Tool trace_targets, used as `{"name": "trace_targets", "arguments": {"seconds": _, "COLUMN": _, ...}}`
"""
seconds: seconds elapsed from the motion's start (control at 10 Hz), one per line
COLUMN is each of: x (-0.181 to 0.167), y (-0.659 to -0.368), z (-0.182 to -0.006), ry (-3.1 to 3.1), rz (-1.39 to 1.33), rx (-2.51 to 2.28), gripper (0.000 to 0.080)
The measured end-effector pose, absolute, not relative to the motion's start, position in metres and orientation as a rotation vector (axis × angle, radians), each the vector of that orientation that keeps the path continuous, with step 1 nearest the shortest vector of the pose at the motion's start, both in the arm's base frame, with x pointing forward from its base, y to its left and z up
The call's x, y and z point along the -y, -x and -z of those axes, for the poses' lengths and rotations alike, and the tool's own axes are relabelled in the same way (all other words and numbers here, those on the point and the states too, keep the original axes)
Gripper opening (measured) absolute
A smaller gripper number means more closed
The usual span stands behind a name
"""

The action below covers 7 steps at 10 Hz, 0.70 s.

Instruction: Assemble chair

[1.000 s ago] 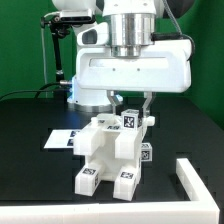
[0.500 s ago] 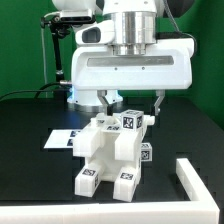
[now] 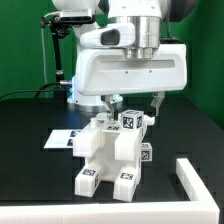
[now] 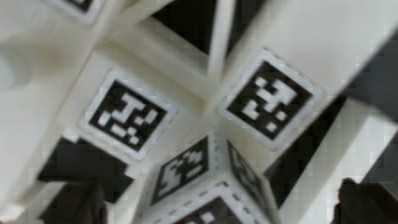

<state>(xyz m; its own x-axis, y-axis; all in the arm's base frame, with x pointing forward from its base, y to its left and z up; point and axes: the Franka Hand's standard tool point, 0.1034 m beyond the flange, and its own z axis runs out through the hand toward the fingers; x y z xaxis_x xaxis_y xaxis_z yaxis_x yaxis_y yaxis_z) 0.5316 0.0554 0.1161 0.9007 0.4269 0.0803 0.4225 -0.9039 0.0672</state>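
The gripper (image 3: 132,105) hangs with its jaws spread wide and a tagged block between them. One finger (image 3: 108,101) shows just left of centre in the exterior view and the other right of centre, each standing off from the topmost part of the chair (image 3: 112,152). How far down that part the fingertips reach, I cannot tell.

The chair lies tipped over on the table, at the centre of the frame and directly under the gripper. It is white and built of chunky square bars. The front legs end in blocks facing the camera, and a taller tagged block rises at the back. Black-and-white square marker tags (image 3: 129,122) sit on that block, on the side and on the leg ends. In the wrist view the same tags (image 4: 267,97) fill the picture, close up and slightly blurred, on angled white bars.

The table (image 3: 30,185) is matt black. The marker board (image 3: 60,139) lies flat at centre left, partly behind the chair. A low white L-shaped wall (image 3: 197,180) occupies the lower right corner. A green backdrop (image 3: 207,60) fills the upper right, and a dark stand with cables (image 3: 55,55) rises at upper left.
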Motion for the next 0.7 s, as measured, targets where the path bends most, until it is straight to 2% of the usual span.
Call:
{"name": "trace_targets", "arguments": {"seconds": 0.4, "x": -0.0511, "y": -0.5322, "z": -0.1173, "ry": -2.84, "rz": -0.108, "rx": -1.156, "gripper": 0.0649}}
{"name": "trace_targets", "arguments": {"seconds": 0.5, "x": -0.0497, "y": -0.5325, "z": -0.1175, "ry": -2.806, "rz": -0.105, "rx": -1.23, "gripper": 0.0494}}
{"name": "trace_targets", "arguments": {"seconds": 0.6, "x": -0.0497, "y": -0.5322, "z": -0.1171, "ry": -2.807, "rz": -0.104, "rx": -1.23, "gripper": 0.0494}}
{"name": "trace_targets", "arguments": {"seconds": 0.7, "x": -0.0496, "y": -0.5322, "z": -0.1171, "ry": -2.807, "rz": -0.104, "rx": -1.229, "gripper": 0.0344}}
